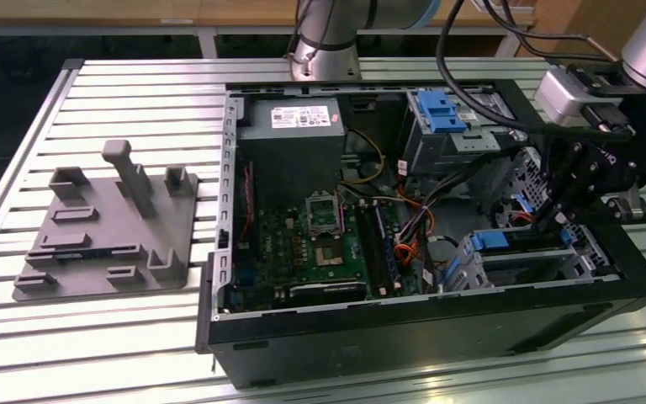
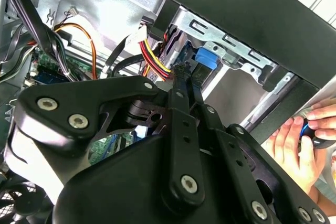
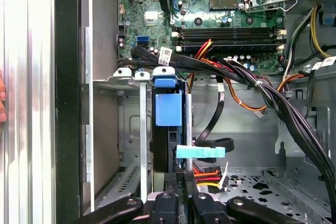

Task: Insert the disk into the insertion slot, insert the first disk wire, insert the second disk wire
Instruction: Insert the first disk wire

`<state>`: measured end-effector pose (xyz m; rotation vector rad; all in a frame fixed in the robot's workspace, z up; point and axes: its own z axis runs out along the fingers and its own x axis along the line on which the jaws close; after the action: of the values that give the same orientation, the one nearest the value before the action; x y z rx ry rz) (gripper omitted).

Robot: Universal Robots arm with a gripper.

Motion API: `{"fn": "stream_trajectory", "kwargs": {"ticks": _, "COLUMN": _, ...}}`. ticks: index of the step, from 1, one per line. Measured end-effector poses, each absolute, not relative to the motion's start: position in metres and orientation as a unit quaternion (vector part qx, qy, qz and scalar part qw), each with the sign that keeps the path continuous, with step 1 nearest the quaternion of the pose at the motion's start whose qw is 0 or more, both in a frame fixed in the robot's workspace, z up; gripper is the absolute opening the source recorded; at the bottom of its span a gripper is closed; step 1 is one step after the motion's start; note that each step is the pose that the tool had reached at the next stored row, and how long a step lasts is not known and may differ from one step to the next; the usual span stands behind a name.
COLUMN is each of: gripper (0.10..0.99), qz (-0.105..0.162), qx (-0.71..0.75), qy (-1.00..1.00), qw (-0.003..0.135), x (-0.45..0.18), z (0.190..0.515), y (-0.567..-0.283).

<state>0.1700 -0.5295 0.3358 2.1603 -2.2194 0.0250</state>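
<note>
Standing on a slatted desk (image 1: 110, 337), an open black case (image 1: 413, 328) is seen in the exterior view, and a grey fixture (image 1: 110, 227) is laid beside it on that view's left. A green board (image 1: 312, 244), a grey power supply (image 1: 295, 139), a tall bay (image 1: 447, 126) with a blue latch, and loose bundles of cable (image 1: 413, 223) are held inside the case.

At the corner of the case towards the exterior view's right, the slot (image 1: 474, 269) is found. It is a silver perforated cage, and the disk (image 1: 521, 241) is seated in it, with the blue carrier showing at the cage's open side. In the first wrist view the disk is seen edge-on between the cage's silver rails, with the blue tab facing the camera.

A white label (image 1: 304, 118) is carried on the power supply, but its print cannot be read. A small white tag (image 3: 165, 55) is wrapped round a black cable in the first wrist view, and it cannot be read either.

The end effector (image 3: 178, 178) is lowered into the case at the disk's exposed edge. Its fingers are drawn narrow, nearly together. A pale blue connector (image 3: 200, 152) lies just beside the tips, against the disk, and red and yellow wires (image 3: 206, 174) run close by. Whether anything is pinched between the fingers cannot be told.

In the second wrist view a person's hand (image 2: 294, 148) is seen just outside the case's black wall.
</note>
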Motion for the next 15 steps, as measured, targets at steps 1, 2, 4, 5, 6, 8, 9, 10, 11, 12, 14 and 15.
{"fn": "stream_trajectory", "kwargs": {"ticks": 1, "gripper": 0.169, "qz": 0.008, "qx": 0.697, "qy": -0.716, "qw": 0.022, "x": 0.17, "z": 0.3355, "y": -0.5295}}
{"fn": "stream_trajectory", "kwargs": {"ticks": 2, "gripper": 0.169, "qz": 0.008, "qx": 0.697, "qy": -0.716, "qw": 0.022, "x": 0.17, "z": 0.3353, "y": -0.5295}}
{"fn": "stream_trajectory", "kwargs": {"ticks": 4, "gripper": 0.169, "qz": 0.008, "qx": 0.697, "qy": -0.716, "qw": 0.022, "x": 0.17, "z": 0.3346, "y": -0.5295}}
{"fn": "stream_trajectory", "kwargs": {"ticks": 5, "gripper": 0.169, "qz": 0.008, "qx": 0.697, "qy": -0.716, "qw": 0.022, "x": 0.17, "z": 0.3343, "y": -0.5295}}
{"fn": "stream_trajectory", "kwargs": {"ticks": 6, "gripper": 0.169, "qz": 0.008, "qx": 0.697, "qy": -0.716, "qw": 0.022, "x": 0.17, "z": 0.334, "y": -0.5295}}
{"fn": "stream_trajectory", "kwargs": {"ticks": 8, "gripper": 0.169, "qz": 0.008, "qx": 0.697, "qy": -0.716, "qw": 0.022, "x": 0.17, "z": 0.3334, "y": -0.5295}}
{"fn": "stream_trajectory", "kwargs": {"ticks": 9, "gripper": 0.169, "qz": 0.008, "qx": 0.697, "qy": -0.716, "qw": 0.022, "x": 0.17, "z": 0.3331, "y": -0.5295}}
{"fn": "stream_trajectory", "kwargs": {"ticks": 10, "gripper": 0.169, "qz": 0.008, "qx": 0.697, "qy": -0.716, "qw": 0.022, "x": 0.17, "z": 0.3328, "y": -0.5295}}
{"fn": "stream_trajectory", "kwargs": {"ticks": 11, "gripper": 0.169, "qz": 0.008, "qx": 0.697, "qy": -0.716, "qw": 0.022, "x": 0.17, "z": 0.3325, "y": -0.5295}}
{"fn": "stream_trajectory", "kwargs": {"ticks": 12, "gripper": 0.169, "qz": 0.008, "qx": 0.697, "qy": -0.716, "qw": 0.022, "x": 0.17, "z": 0.3322, "y": -0.5295}}
{"fn": "stream_trajectory", "kwargs": {"ticks": 14, "gripper": 0.169, "qz": 0.008, "qx": 0.697, "qy": -0.716, "qw": 0.022, "x": 0.17, "z": 0.3314, "y": -0.5295}}
{"fn": "stream_trajectory", "kwargs": {"ticks": 15, "gripper": 0.169, "qz": 0.008, "qx": 0.697, "qy": -0.716, "qw": 0.022, "x": 0.17, "z": 0.3311, "y": -0.5295}}
